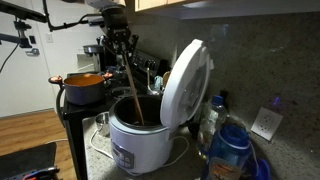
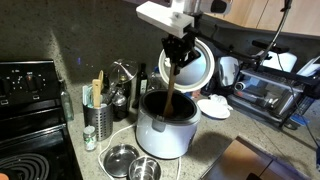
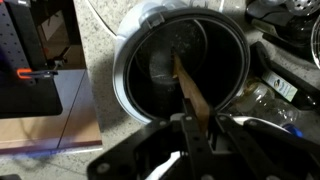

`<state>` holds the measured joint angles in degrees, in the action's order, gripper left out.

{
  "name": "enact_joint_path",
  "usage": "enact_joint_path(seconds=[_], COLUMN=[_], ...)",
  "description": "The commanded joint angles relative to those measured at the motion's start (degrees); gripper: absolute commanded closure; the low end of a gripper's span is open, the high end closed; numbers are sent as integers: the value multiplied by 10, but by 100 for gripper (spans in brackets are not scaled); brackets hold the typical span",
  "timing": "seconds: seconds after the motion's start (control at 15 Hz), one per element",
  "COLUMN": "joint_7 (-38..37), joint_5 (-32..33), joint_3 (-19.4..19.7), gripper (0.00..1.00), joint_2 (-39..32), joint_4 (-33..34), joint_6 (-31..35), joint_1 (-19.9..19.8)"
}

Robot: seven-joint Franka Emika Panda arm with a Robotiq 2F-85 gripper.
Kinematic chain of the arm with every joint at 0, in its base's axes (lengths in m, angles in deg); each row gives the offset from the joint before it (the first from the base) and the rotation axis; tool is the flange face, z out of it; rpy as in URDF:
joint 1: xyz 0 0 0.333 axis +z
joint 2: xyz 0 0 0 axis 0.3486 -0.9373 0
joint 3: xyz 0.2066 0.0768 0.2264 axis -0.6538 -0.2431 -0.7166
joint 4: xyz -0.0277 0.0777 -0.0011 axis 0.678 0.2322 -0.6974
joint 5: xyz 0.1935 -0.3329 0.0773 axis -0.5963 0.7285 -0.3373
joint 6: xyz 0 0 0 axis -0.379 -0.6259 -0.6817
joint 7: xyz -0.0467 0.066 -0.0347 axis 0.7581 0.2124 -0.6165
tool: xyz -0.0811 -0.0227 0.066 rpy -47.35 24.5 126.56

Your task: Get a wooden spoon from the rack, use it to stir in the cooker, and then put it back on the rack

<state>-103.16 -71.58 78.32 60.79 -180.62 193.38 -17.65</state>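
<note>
The white cooker (image 1: pixel 135 140) stands open on the counter with its oval lid (image 1: pixel 185 82) raised; it also shows in an exterior view (image 2: pixel 165 130) and in the wrist view (image 3: pixel 130 70). My gripper (image 1: pixel 122 45) hangs above the pot and is shut on the wooden spoon (image 1: pixel 131 90). The spoon slants down into the dark inner pot in both exterior views (image 2: pixel 172 95). In the wrist view the jaws (image 3: pixel 200 125) clamp the spoon's handle (image 3: pixel 190 90) and its bowl end is deep in the pot. The rack (image 2: pixel 98 115) with upright utensils stands beside the cooker.
An orange pot (image 1: pixel 85 85) sits on a dark stove behind the cooker. The stove (image 2: pixel 30 110) is beside the rack. Metal bowls (image 2: pixel 130 162) lie in front of the cooker. Bottles (image 1: pixel 225 145) and a toaster oven (image 2: pixel 270 92) crowd the other side.
</note>
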Motion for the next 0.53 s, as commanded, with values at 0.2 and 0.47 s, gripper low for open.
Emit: enact_joint_path(seconds=[0.2, 0.47], joint_7=[-5, -7], joint_5=[72, 86], joint_3=[-25, -42], gripper=[95, 95], joint_2=[34, 54], joint_4=[30, 55], joint_6=[-43, -6], joint_1=[1, 5])
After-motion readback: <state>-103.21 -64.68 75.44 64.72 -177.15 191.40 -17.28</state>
